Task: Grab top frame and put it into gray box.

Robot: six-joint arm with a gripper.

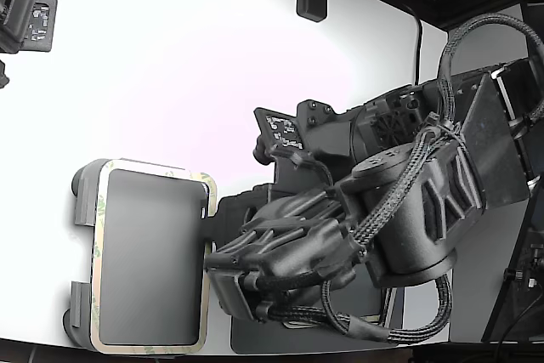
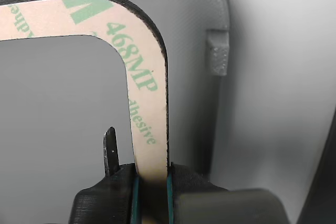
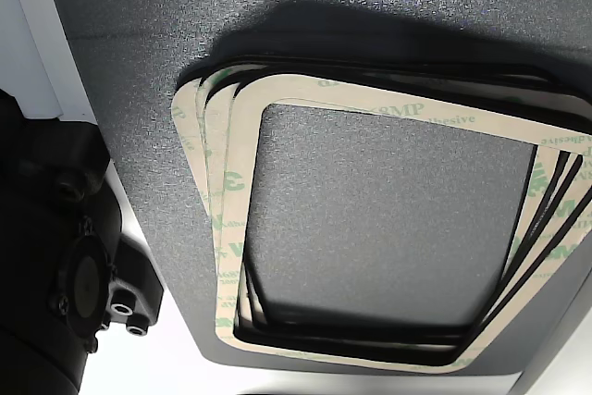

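The claw (image 2: 152,190) is clamped on the top frame (image 2: 148,85), its two jaws pressed against either face of the frame's thin side strip, as the wrist view shows close up; green lettering runs along the cream strip and a dark edge lines its outer rim. In the exterior view the top frame (image 1: 208,235) lies over the gray box (image 1: 83,201), its outline sitting about on the box's rim, with the box's raised tabs sticking out on the exterior view's left. Whether the frame rests flat on the box or hangs just above it cannot be told. The box sits on the white desk (image 1: 170,74) near the lower edge of the exterior view, and the dark arm (image 1: 408,210) reaches to it from the exterior view's right. The other view shows a pile of identical frames (image 3: 231,228), fanned slightly out of line, lying on a dark textured mat (image 3: 139,34)
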